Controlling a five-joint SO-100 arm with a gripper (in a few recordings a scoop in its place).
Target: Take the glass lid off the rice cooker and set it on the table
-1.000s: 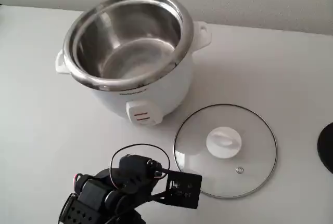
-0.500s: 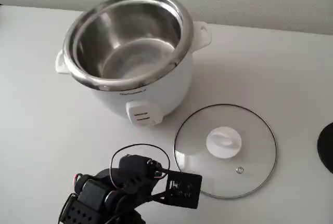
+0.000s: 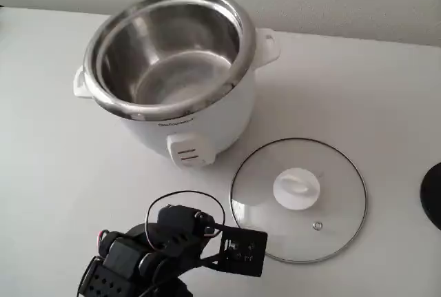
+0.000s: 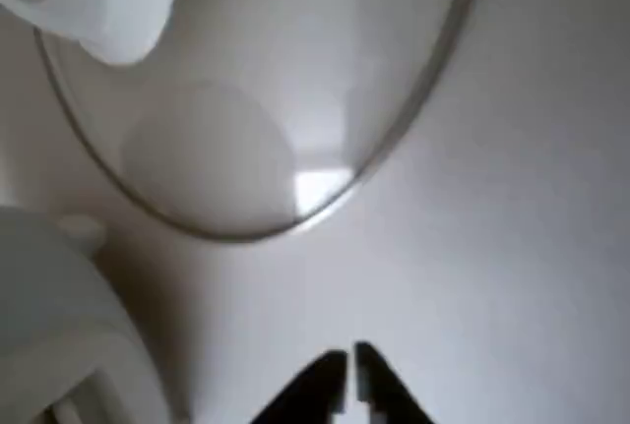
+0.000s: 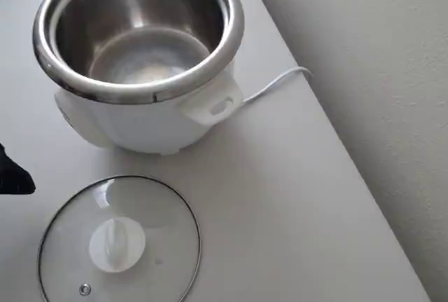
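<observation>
glass lid [image 3: 298, 200] flat on table [image 3: 386, 104], beside rice cooker [image 3: 176, 69]

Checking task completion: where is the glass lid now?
The glass lid lies flat on the table, knob up, lower right of the rice cooker in the fixed view.

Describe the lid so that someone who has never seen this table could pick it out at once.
Find the white rice cooker with its open steel pot on the white table. In the fixed view, the lid lies flat on the table just right of and below the cooker's front switch. It is the one clear glass disc, metal-rimmed, with a white knob at its centre.
</observation>
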